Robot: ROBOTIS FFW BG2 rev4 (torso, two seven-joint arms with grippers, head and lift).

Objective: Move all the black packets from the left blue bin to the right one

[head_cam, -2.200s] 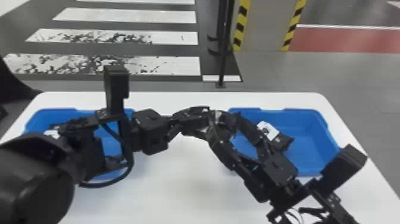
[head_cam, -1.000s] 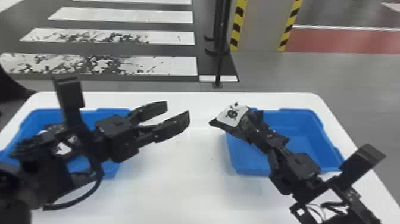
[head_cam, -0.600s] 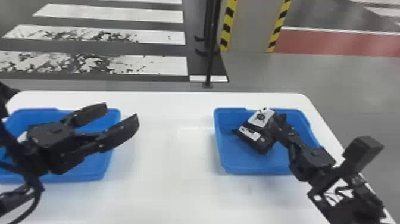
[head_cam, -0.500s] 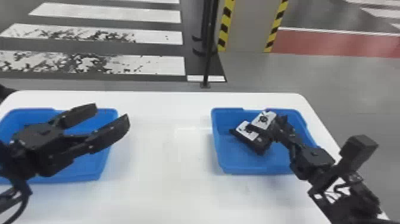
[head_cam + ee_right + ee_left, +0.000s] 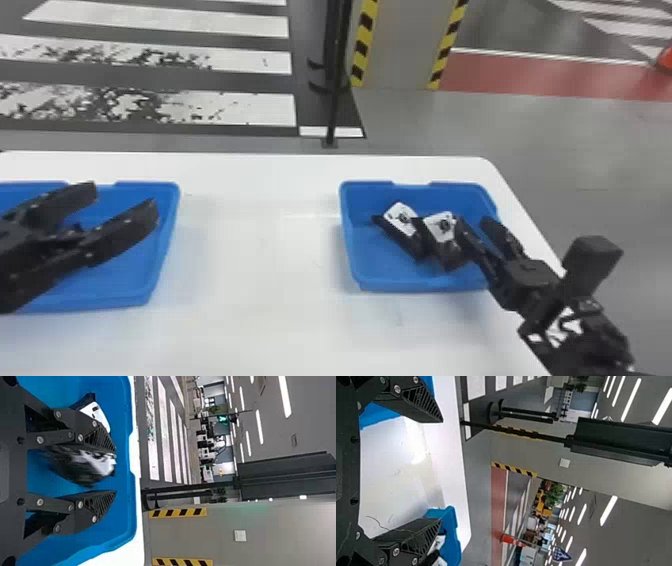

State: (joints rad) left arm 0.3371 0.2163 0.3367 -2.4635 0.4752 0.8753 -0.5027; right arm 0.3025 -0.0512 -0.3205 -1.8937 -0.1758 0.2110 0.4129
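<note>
A: What's changing?

B: Black two-finger right gripper (image 5: pixel 471 220) is now standing spread, no longer pinching the black packet with a white label (image 5: pixel 441 227). Packet is coming free inside the open blue plastic right bin (image 5: pixel 420 287), just beside a second black, white-labelled packet (image 5: pixel 400 220).

A: So that transfer's counting?

B: Looks like it, assuming it's settling clear of the fingers.

A: Left side?

B: Black two-finger left gripper (image 5: pixel 125 196) is hanging spread and empty over the blue plastic left bin (image 5: pixel 169 225), having moved left along the white bench (image 5: pixel 250 250). It's hiding part of that bin, so I'm not calling the task done.
</note>
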